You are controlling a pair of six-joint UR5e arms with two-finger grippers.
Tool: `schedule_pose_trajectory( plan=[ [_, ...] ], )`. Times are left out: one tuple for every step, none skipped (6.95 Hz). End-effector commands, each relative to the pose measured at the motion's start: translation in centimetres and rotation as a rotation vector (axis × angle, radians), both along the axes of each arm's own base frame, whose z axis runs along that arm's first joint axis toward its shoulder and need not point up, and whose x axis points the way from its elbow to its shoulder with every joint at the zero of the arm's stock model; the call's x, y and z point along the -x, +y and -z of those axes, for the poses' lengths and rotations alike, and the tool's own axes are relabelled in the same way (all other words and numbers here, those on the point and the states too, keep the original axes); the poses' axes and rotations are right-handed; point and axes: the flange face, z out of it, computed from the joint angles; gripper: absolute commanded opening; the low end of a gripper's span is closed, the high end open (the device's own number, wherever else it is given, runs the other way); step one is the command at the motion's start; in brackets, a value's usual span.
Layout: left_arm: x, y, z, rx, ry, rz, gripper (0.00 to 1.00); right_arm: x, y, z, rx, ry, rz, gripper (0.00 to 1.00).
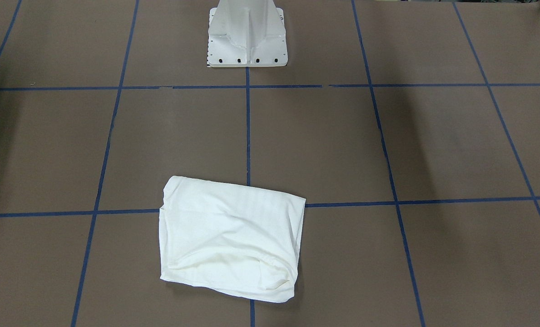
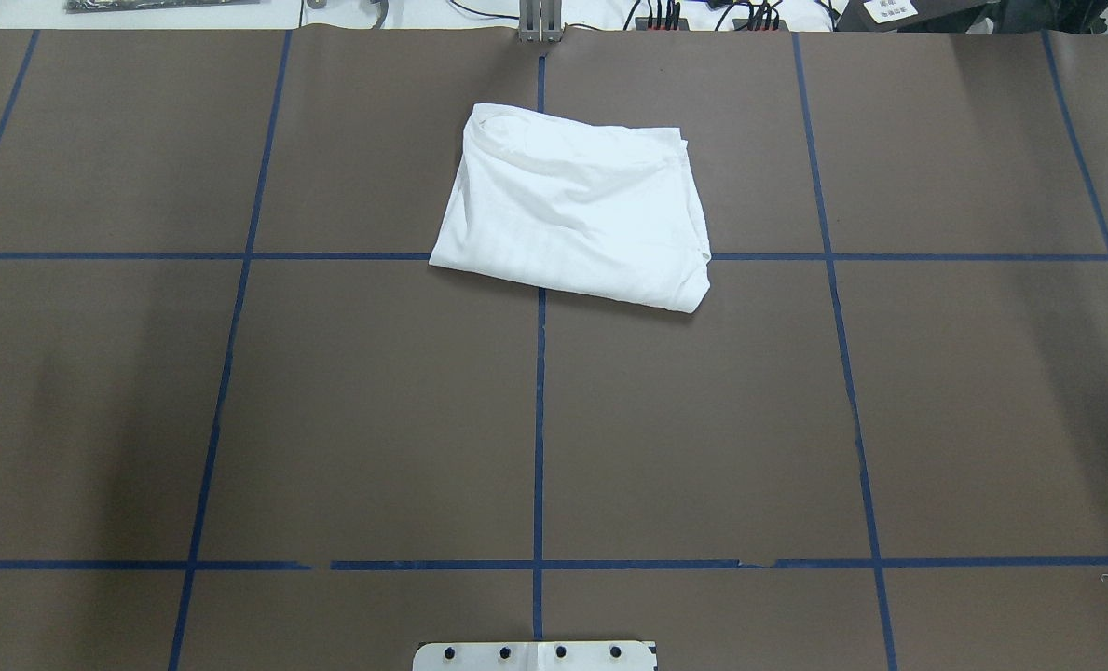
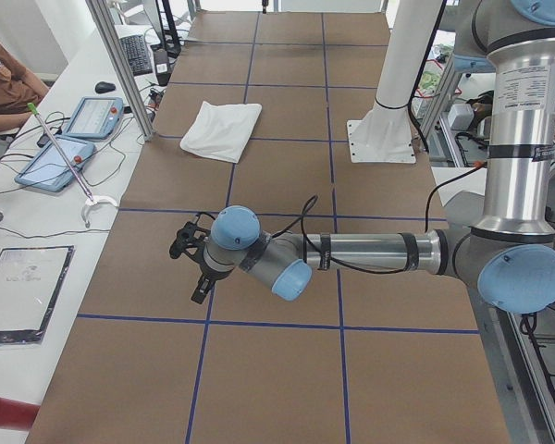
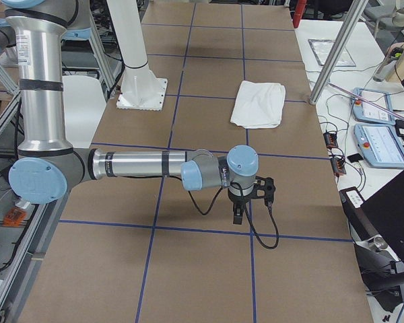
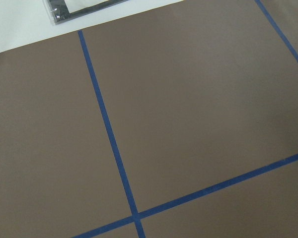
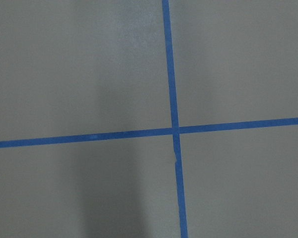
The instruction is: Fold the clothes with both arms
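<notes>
The clothes are one white shirt, folded into a rough rectangle and lying flat on the brown table on the side far from the robot base; it also shows as the shirt. Nothing touches it. My left gripper hangs well above the table at its left end, far from the shirt. My right gripper hangs the same way at the right end. Both show only in the side views, so I cannot tell whether they are open or shut. The wrist views hold mostly brown table and blue tape.
The white pedestal base stands at the robot's side of the table. Blue tape lines divide the surface into squares. An operators' desk with tablets, cables and a metal post runs along the far edge; a person's arm rests there.
</notes>
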Motion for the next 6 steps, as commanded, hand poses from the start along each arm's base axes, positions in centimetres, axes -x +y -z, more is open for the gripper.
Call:
schedule_pose_trajectory(
  plan=[
    [0.1, 2.0, 0.0, 0.038, 0.017, 0.031, 1.0, 0.0, 0.1, -0.1, -0.001, 0.003, 0.0, 1.0],
    [0.2, 3.5, 0.5, 0.034, 0.013, 0.036, 1.0, 0.0, 0.2, -0.7, 0.007, 0.002, 0.001, 1.0],
    [0.2, 4.7, -0.4, 0.052, 0.009, 0.037, 1.0, 0.0, -0.1, -0.5, 0.004, 0.008, 0.0, 1.0],
    [0.3, 5.5, -0.1, 0.038, 0.016, 0.03, 1.0, 0.0, 0.1, -0.2, -0.001, 0.006, 0.0, 1.0],
    [0.2, 6.0, 0.7, 0.041, 0.01, 0.039, 1.0, 0.0, 0.5, -0.6, 0.007, 0.003, 0.0, 1.0],
    [0.0, 5.6, 1.9, 0.084, 0.021, 0.043, 1.0, 0.0, 0.5, -1.2, 0.019, 0.004, -0.001, 1.0]
  ],
)
